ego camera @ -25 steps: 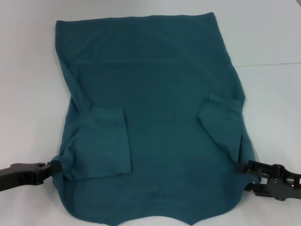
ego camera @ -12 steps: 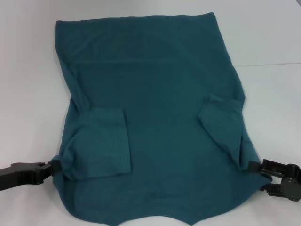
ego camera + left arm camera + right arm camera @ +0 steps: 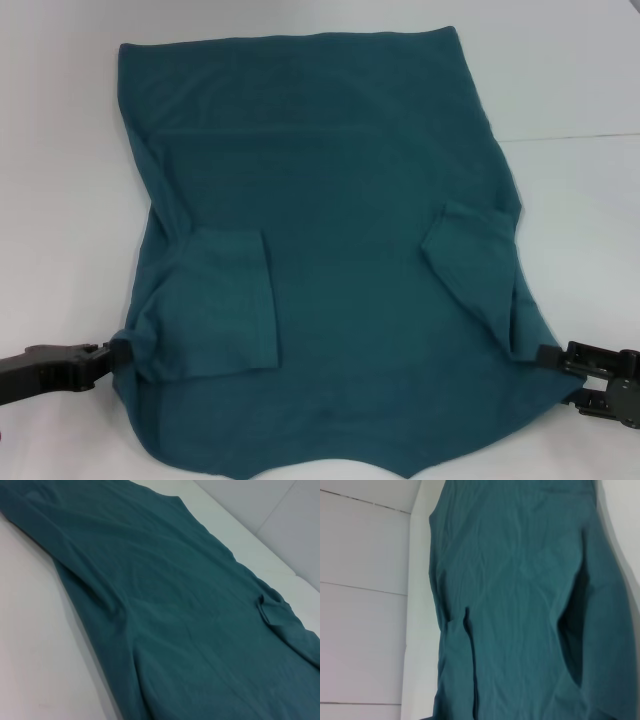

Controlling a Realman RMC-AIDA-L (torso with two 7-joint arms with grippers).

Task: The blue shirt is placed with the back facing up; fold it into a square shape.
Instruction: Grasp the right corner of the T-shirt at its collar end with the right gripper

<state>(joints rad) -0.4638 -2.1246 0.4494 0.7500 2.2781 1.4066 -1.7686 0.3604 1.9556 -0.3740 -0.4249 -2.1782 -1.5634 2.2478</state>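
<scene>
The blue shirt point(image 3: 330, 230) lies spread on the white table, plain side up, with both short sleeves folded inward over the body. My left gripper point(image 3: 112, 355) is at the shirt's left edge near the folded sleeve point(image 3: 225, 300), and the cloth bunches where it pinches. My right gripper point(image 3: 545, 357) is at the right edge below the other sleeve point(image 3: 475, 260), and the cloth is drawn out toward it. The left wrist view shows the shirt and the table, and so does the right wrist view, where the shirt point(image 3: 520, 580) shows no fingers.
The white table point(image 3: 60, 150) surrounds the shirt, with a thin seam line point(image 3: 570, 135) at the right. The shirt's neckline is at the bottom of the head view.
My right gripper has moved to the right and slightly nearer, and the shirt's lower right edge has spread out with it. The left gripper has stayed put.
</scene>
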